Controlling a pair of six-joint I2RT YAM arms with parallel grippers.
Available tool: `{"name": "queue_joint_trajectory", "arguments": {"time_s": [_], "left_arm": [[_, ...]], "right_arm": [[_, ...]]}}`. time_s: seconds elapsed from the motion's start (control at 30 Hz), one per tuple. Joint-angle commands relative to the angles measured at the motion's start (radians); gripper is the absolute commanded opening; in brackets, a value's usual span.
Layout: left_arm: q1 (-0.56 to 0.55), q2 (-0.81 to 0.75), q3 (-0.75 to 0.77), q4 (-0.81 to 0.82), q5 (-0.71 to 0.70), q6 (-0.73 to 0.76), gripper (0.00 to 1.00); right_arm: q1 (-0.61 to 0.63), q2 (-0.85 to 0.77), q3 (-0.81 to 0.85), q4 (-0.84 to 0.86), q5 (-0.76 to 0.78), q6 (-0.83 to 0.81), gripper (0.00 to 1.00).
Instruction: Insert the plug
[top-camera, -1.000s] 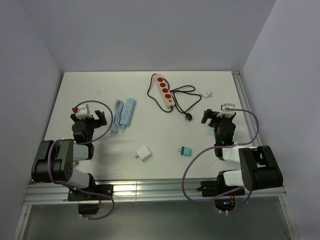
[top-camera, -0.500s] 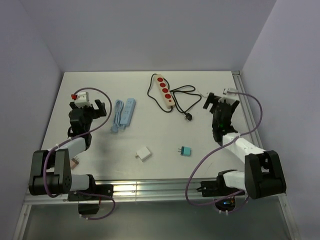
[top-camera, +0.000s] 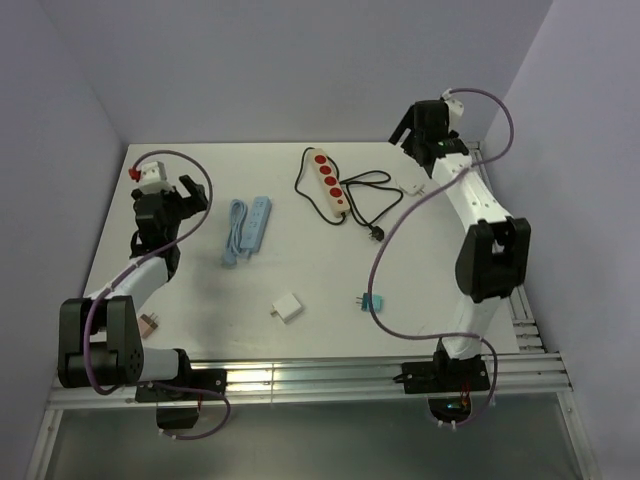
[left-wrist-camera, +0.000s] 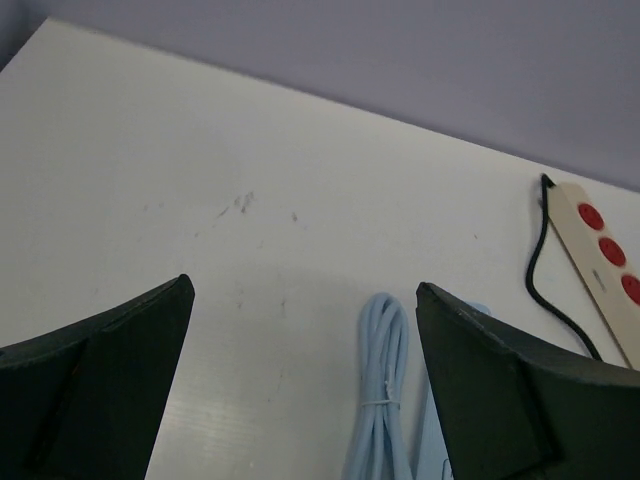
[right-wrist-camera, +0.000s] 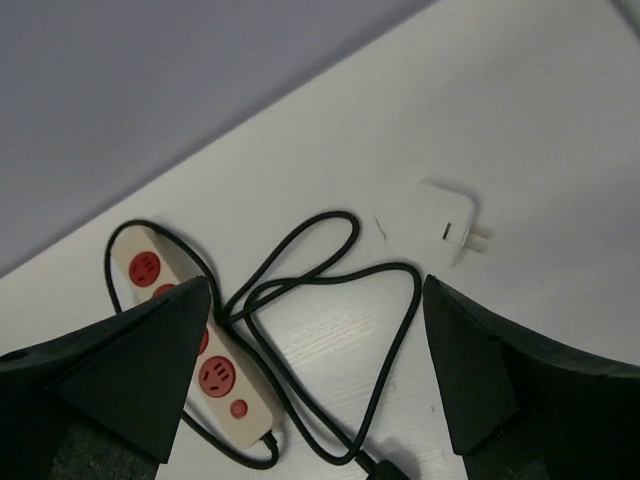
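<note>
A beige power strip (top-camera: 329, 182) with red sockets lies at the back middle, its black cord (top-camera: 365, 190) looping right to a black plug (top-camera: 377, 233). A small white plug (top-camera: 411, 186) lies right of the cord. My right gripper (top-camera: 420, 140) hangs open high above the back right. In the right wrist view its jaws (right-wrist-camera: 316, 282) frame the cord (right-wrist-camera: 390, 330), with the strip (right-wrist-camera: 225, 385) at left and the white plug (right-wrist-camera: 445, 220) above right. My left gripper (top-camera: 168, 200) stands open at the far left, and in its wrist view (left-wrist-camera: 305, 285) a coiled blue cord shows between the fingers.
A light-blue power strip (top-camera: 258, 222) with a coiled blue cord (top-camera: 236, 232) lies left of centre; the cord (left-wrist-camera: 383, 400) shows in the left wrist view. A white adapter (top-camera: 288, 308) and a teal plug (top-camera: 372, 302) lie near the front. Walls close in at the back and on both sides.
My right arm has risen and swung from the front right to the back right corner above the cord. My left gripper has moved back along the left side. Both stay open.
</note>
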Motion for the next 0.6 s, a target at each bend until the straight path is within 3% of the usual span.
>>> {"name": "queue_joint_trajectory", "arguments": {"time_s": [0.0, 0.03, 0.1, 0.17, 0.23, 0.3, 0.33, 0.43, 0.5, 0.57], "left_arm": [[-0.002, 0.003, 0.082, -0.209, -0.253, -0.220, 1.00], [-0.002, 0.017, 0.142, -0.277, -0.284, -0.309, 1.00], [-0.002, 0.069, 0.211, -0.429, -0.314, -0.341, 0.99], [-0.024, 0.021, 0.161, -0.363, -0.296, -0.324, 1.00], [-0.023, 0.011, 0.188, -0.423, -0.276, -0.391, 0.99], [-0.023, 0.060, 0.272, -0.581, -0.279, -0.472, 0.99], [-0.011, 0.095, 0.382, -0.756, -0.266, -0.538, 0.99], [0.009, 0.262, 0.556, -0.983, -0.203, -0.549, 1.00], [0.008, 0.254, 0.532, -0.917, -0.103, -0.520, 0.99], [0.002, 0.110, 0.375, -0.700, -0.033, -0.520, 1.00]], "right_arm": [[-0.008, 0.147, 0.202, -0.352, -0.041, 0.135, 0.93], [-0.010, 0.206, 0.236, -0.400, -0.053, 0.141, 0.93], [-0.010, 0.257, 0.317, -0.438, -0.056, 0.158, 0.91], [-0.013, 0.314, 0.368, -0.483, -0.047, 0.169, 0.90], [-0.016, 0.346, 0.383, -0.486, -0.035, 0.161, 0.88], [-0.019, 0.374, 0.417, -0.497, -0.020, 0.150, 0.86], [-0.021, 0.410, 0.435, -0.530, -0.012, 0.146, 0.86], [-0.042, 0.469, 0.506, -0.589, 0.037, 0.140, 0.83], [-0.059, 0.468, 0.476, -0.555, 0.039, 0.103, 0.82], [-0.067, 0.467, 0.462, -0.523, 0.053, 0.090, 0.82]]}}
